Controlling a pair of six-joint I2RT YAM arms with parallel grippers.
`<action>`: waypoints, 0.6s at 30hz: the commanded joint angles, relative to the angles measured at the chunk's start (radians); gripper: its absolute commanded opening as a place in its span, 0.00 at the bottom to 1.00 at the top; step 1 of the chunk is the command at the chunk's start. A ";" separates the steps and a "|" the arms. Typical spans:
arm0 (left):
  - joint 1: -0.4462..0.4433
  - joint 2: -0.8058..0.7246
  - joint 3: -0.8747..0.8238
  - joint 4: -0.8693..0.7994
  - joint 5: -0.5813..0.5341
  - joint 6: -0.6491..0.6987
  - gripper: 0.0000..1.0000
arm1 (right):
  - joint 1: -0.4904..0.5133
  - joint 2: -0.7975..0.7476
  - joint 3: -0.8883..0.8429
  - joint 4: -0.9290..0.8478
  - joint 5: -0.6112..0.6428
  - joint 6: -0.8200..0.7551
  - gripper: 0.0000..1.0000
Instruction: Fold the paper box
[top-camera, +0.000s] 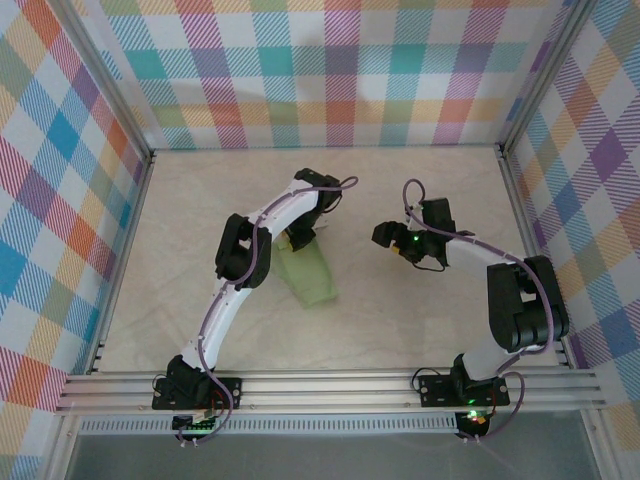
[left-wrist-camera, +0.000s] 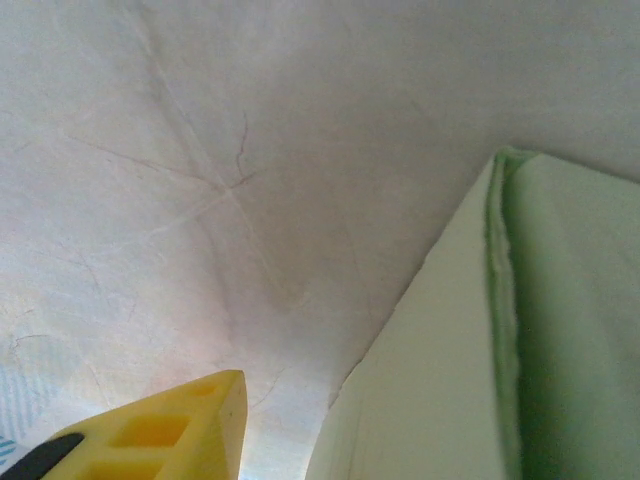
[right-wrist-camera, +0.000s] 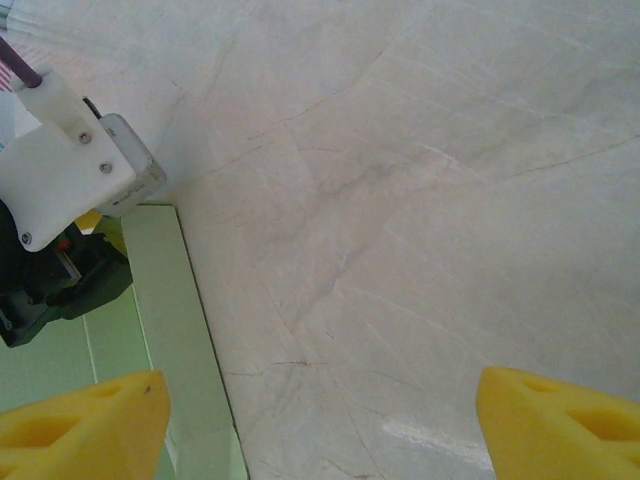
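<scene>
From above, the paper box (top-camera: 312, 278) lies flat on the pale marbled counter (top-camera: 420, 320), left of centre, its length running from far left to near right. The left gripper (top-camera: 298, 240) sits over the box's far end. The arm covers the jaws, so I cannot tell whether they hold the card. The right gripper (top-camera: 387, 237) hangs to the right of the box, apart from it, above bare counter.

The left wrist view brings the card close. A sage-green edge of the box (left-wrist-camera: 560, 340) rises at the right, with what looks like a folded seam along it. One yellow finger (left-wrist-camera: 165, 440) sits at the lower left, clear of the card, but that alone does not tell the grip.

The right wrist view settles its own gripper (right-wrist-camera: 320, 425). Its two yellow fingers (right-wrist-camera: 85, 430) stand wide apart with only counter and the box's edge showing between them. At the left lies the green box (right-wrist-camera: 170, 300), with the left arm's white and black wrist over it.
</scene>
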 joint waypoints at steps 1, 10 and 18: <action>0.001 -0.050 0.026 -0.016 0.007 0.007 0.43 | -0.005 -0.004 -0.009 0.030 -0.017 0.009 0.80; -0.001 -0.127 0.046 -0.057 0.041 0.029 0.46 | -0.004 0.013 -0.003 0.046 -0.032 0.015 0.80; 0.010 -0.203 0.039 -0.067 0.081 0.036 0.48 | -0.005 0.016 0.001 0.056 -0.044 0.004 0.80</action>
